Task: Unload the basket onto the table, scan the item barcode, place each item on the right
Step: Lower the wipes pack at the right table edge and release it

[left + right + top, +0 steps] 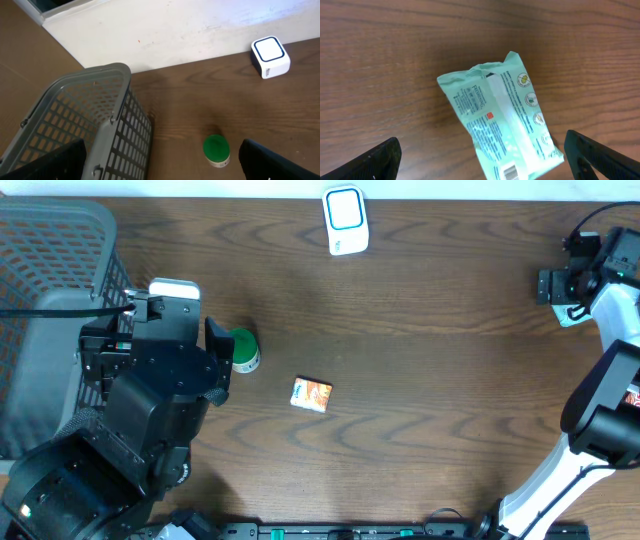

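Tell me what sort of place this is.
Probably a mock shop checkout set up on a wooden table: a grey shopping basket, a white barcode scanner, and small packaged goods such as a green-lidded jar and a mint packet.

The overhead camera looked straight down from high above the wooden table (450, 380), with the white scanner (346, 220) at the middle of its far edge. The left wrist camera stood on the near side, left of the scanner, and faced slantwise across to it and the wall behind, sharing with the overhead view the scanner, the grey basket (60, 240) to its left and the green-lidded jar (243, 350) nearer than it. The right wrist camera, off to the scanner's right, pointed down at the wood from close in, a mint-green packet (505, 125) filling much of its frame.
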Available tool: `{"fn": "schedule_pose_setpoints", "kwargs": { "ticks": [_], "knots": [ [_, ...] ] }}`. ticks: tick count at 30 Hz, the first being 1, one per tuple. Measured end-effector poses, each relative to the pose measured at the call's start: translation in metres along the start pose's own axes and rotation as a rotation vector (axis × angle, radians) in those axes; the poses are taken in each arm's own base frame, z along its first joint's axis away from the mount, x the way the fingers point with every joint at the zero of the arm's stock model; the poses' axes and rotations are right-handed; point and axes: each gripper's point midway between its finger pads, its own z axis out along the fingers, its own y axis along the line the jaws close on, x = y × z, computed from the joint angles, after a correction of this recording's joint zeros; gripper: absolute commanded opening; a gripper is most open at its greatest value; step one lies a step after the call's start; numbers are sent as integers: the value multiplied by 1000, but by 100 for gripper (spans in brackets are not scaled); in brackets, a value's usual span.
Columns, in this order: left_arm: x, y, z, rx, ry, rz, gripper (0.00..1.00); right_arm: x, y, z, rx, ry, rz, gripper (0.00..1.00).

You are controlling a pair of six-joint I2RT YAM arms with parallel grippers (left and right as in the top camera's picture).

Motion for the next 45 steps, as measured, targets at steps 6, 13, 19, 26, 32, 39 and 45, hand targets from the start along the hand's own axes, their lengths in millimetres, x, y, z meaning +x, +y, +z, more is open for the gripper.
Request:
{"fn": "schedule_pose_setpoints", "kwargs": {
  "ticks": [6, 13, 19, 26, 32, 39, 45],
  "knots": [
    [0, 0, 0, 0, 0, 0, 98, 12, 0, 22, 6, 25, -52, 99],
    [0, 0, 0, 0, 0, 0, 98, 26, -11, 42, 32, 47, -62, 99],
    [0, 0, 0, 0, 0, 0, 98, 32, -35, 42, 67, 41, -38, 99],
    [0, 0, 0, 0, 0, 0, 98, 38, -43, 56, 48, 42, -10, 82],
    [0, 0, 0, 0, 0, 0, 98, 38, -38, 59, 24, 42, 19, 63],
    [0, 0, 0, 0, 0, 0, 98, 51, -37, 50, 13, 106, 68, 45],
    [0, 0, 0, 0, 0, 0, 98, 80, -52, 30, 16, 206, 132, 50]
  ]
}}
